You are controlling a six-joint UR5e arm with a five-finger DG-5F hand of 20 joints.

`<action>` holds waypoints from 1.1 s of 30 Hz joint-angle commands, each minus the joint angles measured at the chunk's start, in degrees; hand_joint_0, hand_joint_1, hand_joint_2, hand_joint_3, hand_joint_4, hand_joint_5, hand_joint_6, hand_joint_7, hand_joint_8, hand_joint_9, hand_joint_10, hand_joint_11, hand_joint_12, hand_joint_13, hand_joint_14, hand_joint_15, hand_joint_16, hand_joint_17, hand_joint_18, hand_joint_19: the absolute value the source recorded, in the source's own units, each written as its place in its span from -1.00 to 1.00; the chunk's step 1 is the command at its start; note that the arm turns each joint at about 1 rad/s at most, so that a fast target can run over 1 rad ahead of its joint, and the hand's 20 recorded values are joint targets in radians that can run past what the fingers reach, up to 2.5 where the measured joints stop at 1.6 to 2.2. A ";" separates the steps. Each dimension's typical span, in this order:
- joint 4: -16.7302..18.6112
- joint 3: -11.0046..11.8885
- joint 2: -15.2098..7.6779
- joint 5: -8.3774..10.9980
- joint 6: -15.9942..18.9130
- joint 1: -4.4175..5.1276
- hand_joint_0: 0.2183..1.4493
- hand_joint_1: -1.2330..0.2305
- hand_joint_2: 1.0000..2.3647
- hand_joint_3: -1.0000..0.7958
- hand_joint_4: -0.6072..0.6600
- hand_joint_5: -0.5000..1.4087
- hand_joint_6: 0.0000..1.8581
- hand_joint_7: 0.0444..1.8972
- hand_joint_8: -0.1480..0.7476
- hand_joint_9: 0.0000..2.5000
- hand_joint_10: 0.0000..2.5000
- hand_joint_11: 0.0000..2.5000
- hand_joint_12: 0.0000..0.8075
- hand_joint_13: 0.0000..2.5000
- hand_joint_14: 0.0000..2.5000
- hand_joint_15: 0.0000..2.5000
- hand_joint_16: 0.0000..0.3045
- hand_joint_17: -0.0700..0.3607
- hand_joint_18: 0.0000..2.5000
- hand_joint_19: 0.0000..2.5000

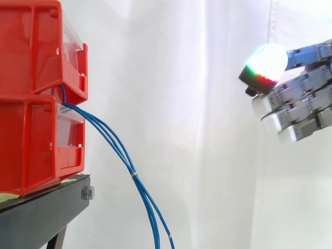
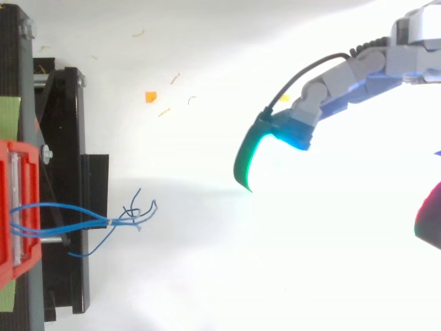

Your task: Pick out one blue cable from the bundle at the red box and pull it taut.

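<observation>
- Closest to me in the side view are the stacked red bins (image 1: 36, 78), well apart from the hand and straight across from where its fingertips point. They sit on the black stand (image 1: 44, 212), which keeps the cable exit up at about the hand's own height.
- The blue cables (image 1: 116, 142) come out at the seam between the two bins and droop in a slack bundle, lower than the hand and far ahead of it. Nothing is taut.
- A pale tie (image 1: 134, 175) cinches the strands partway down. I reckon that's why they hang as one, and why singling one out will be fiddly.
- From above, the loose ends (image 2: 138, 210) fan out past the stand on the hand's side. That looks to me the easiest spot to separate a strand.
- There's a wide gap of white curtain (image 1: 181, 104) next, with nothing in it.
- The hand (image 1: 306, 104) is at the far right with its fingers stretched out loosely toward the bins and nothing in them. One pad (image 1: 267, 62) glows white and green.
- My call: the approach hasn't closed in, and the pick is not yet begun.
</observation>
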 commanded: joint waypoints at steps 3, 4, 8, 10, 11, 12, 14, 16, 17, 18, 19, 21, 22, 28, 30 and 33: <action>3.99 1.91 -4.45 11.24 -4.78 2.07 -0.59 -0.07 -1.00 -0.44 0.23 -0.72 -0.46 -0.31 -0.15 -0.60 -1.00 -0.92 -0.25 -0.66 -0.99 -0.86 -0.67 -0.15 -0.80 -0.74; 4.52 2.88 -5.95 12.29 -5.83 2.33 -0.58 -0.07 -1.00 -0.44 0.23 -0.72 -0.46 -0.31 -0.14 -0.59 -1.00 -0.91 -0.25 -0.66 -0.99 -0.85 -0.67 -0.16 -0.80 -0.74; 4.16 7.98 -11.57 12.91 -8.12 2.86 -0.58 -0.06 -1.00 -0.44 0.24 -0.72 -0.46 -0.29 -0.15 -0.58 -1.00 -0.91 -0.26 -0.64 -0.99 -0.85 -0.68 -0.17 -0.80 -0.75; 3.72 11.32 -14.39 13.61 -8.65 3.03 -0.58 -0.06 -1.00 -0.44 0.24 -0.71 -0.46 -0.29 -0.15 -0.57 -1.00 -0.90 -0.25 -0.63 -0.99 -0.85 -0.69 -0.18 -0.80 -0.74; 3.55 12.37 -15.26 13.96 -8.91 3.03 -0.58 -0.06 -1.00 -0.44 0.25 -0.71 -0.46 -0.29 -0.14 -0.57 -1.00 -0.90 -0.25 -0.63 -0.99 -0.85 -0.69 -0.18 -0.80 -0.74; 2.93 15.19 -17.73 15.37 -9.53 3.03 -0.58 -0.06 -1.00 -0.44 0.25 -0.71 -0.46 -0.29 -0.14 -0.57 -1.00 -0.90 -0.25 -0.63 -0.99 -0.85 -0.69 -0.18 -0.80 -0.74; 2.93 16.33 -19.13 16.25 -9.70 3.03 -0.58 -0.05 -1.00 -0.44 0.27 -0.70 -0.46 -0.28 -0.14 -0.56 -1.00 -0.90 -0.26 -0.63 -0.99 -0.84 -0.69 -0.18 -0.80 -0.74; 3.20 18.26 -21.33 17.13 -9.70 3.12 -0.58 -0.05 -1.00 -0.44 0.27 -0.70 -0.46 -0.28 -0.14 -0.56 -1.00 -0.90 -0.26 -0.63 -0.99 -0.84 -0.69 -0.18 -0.79 -0.74; 3.37 19.58 -22.82 17.30 -9.61 3.12 -0.57 -0.05 -1.00 -0.44 0.27 -0.70 -0.46 -0.28 -0.14 -0.56 -1.00 -0.90 -0.26 -0.62 -0.99 -0.84 -0.69 -0.18 -0.80 -0.73; 3.37 20.02 -23.53 17.30 -9.61 3.12 -0.57 -0.05 -1.00 -0.44 0.27 -0.70 -0.46 -0.27 -0.14 -0.55 -1.00 -0.89 -0.26 -0.62 -0.99 -0.84 -0.69 -0.18 -0.79 -0.73; 3.55 20.46 -24.32 17.30 -9.53 3.12 -0.57 -0.05 -1.00 -0.44 0.27 -0.70 -0.46 -0.27 -0.13 -0.55 -1.00 -0.89 -0.26 -0.62 -0.99 -0.84 -0.69 -0.19 -0.79 -0.73; 4.08 21.25 -25.64 16.95 -9.61 3.30 -0.57 -0.05 -1.00 -0.44 0.27 -0.69 -0.46 -0.27 -0.14 -0.55 -1.00 -0.89 -0.26 -0.62 -0.99 -0.84 -0.69 -0.19 -0.79 -0.73; 4.43 21.25 -25.99 16.77 -9.61 3.38 -0.57 -0.05 -1.00 -0.44 0.28 -0.69 -0.46 -0.27 -0.14 -0.55 -1.00 -0.89 -0.26 -0.61 -0.99 -0.83 -0.69 -0.19 -0.78 -0.73; 10.05 17.21 -26.07 16.60 -9.44 4.18 -0.57 -0.04 -1.00 -0.44 0.28 -0.69 -0.46 -0.26 -0.13 -0.54 -1.00 -0.88 -0.26 -0.61 -0.99 -0.83 -0.69 -0.19 -0.78 -0.72; 11.55 16.33 -26.07 16.51 -9.17 4.35 -0.57 -0.04 -1.00 -0.44 0.28 -0.69 -0.46 -0.26 -0.13 -0.54 -1.00 -0.89 -0.26 -0.61 -0.99 -0.83 -0.69 -0.19 -0.78 -0.72; 15.50 15.01 -25.99 15.72 -8.56 4.53 -0.57 -0.03 -1.00 -0.44 0.28 -0.69 -0.46 -0.26 -0.13 -0.54 -1.00 -0.88 -0.26 -0.61 -0.99 -0.83 -0.69 -0.19 -0.78 -0.72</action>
